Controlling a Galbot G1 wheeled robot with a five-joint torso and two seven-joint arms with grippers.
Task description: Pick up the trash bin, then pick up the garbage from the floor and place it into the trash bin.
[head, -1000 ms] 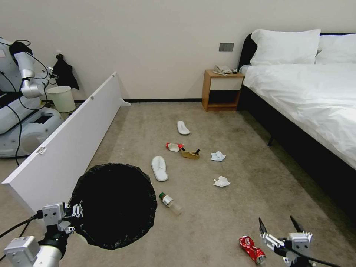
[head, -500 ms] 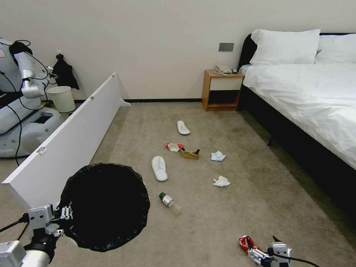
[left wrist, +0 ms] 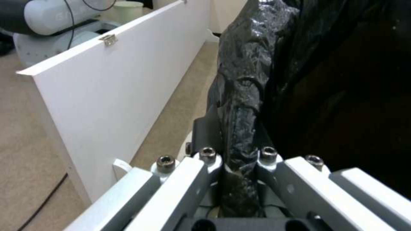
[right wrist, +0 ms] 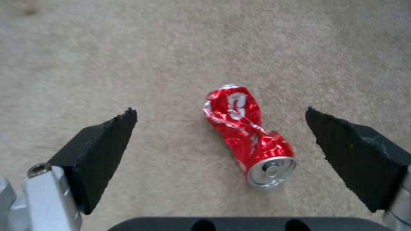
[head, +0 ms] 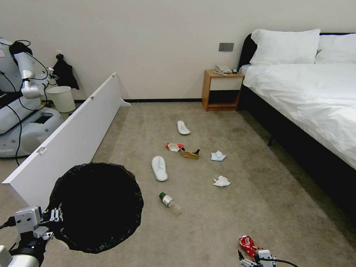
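Observation:
The trash bin (head: 96, 207), lined with a black bag, hangs at the lower left, and my left gripper (head: 55, 216) is shut on its rim. The left wrist view shows the bagged rim (left wrist: 240, 96) pinched in the left gripper (left wrist: 237, 155). A crushed red can (head: 247, 244) lies on the carpet at the lower right, my right gripper (head: 256, 260) just above it. In the right wrist view the right gripper (right wrist: 219, 111) stands open with the can (right wrist: 246, 138) between its black pads, untouched. Further garbage lies ahead: a bottle (head: 170, 202), tissues (head: 221, 181), slippers (head: 159, 168), a carton (head: 173, 147).
A long white board (head: 70, 144) lies on edge along the left, close to the held bin. A bed (head: 307, 96) runs along the right, a nightstand (head: 221, 91) by the far wall. Another robot (head: 22, 104) and a plain bin (head: 61, 98) stand far left.
My left gripper has carried the trash bin leftward and lower in the view. My right gripper has dropped toward the red can and now sits at the picture's bottom edge.

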